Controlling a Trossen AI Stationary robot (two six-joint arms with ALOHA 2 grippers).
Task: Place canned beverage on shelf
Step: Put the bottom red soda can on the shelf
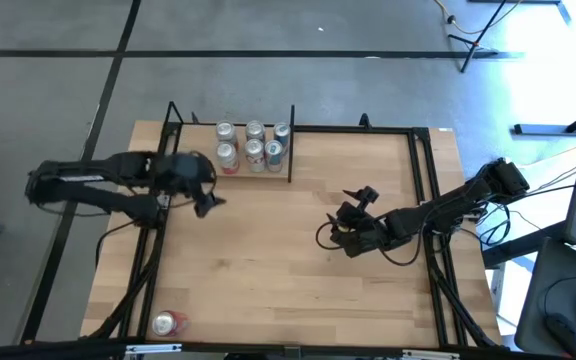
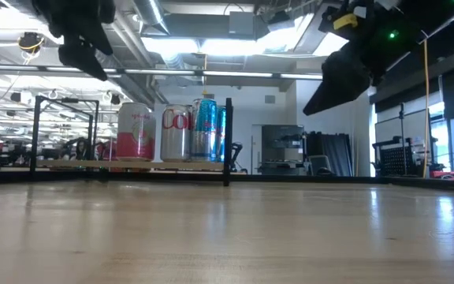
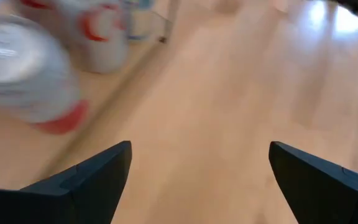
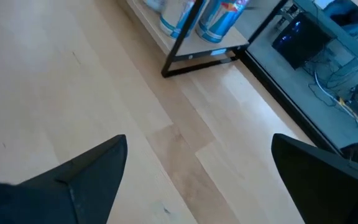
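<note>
The light-wood counter (image 1: 268, 260) carries everything, ringed by a thin black rod frame. At its far edge, toward the left, stands the shelf (image 1: 200, 172), a narrow raised plank framed by black rods. Six beverage cans (image 1: 253, 146) stand upright on it in two rows of three, close together; in the low view a pink-and-white can (image 2: 135, 132), a silver one with red lettering and a blue one show side by side.

The left arm reaches in from the left, and its left pincer (image 1: 206, 200) hovers above the counter just in front of the shelf's near edge, fingers spread wide with nothing between them. The right arm comes from the right side; its right pincer (image 1: 360, 200) hangs over the counter's middle right, well apart from the shelf, also wide open and empty.

One more red-and-white can (image 1: 169, 322) stands upright near the counter's front left corner, far from both pincers.
</note>
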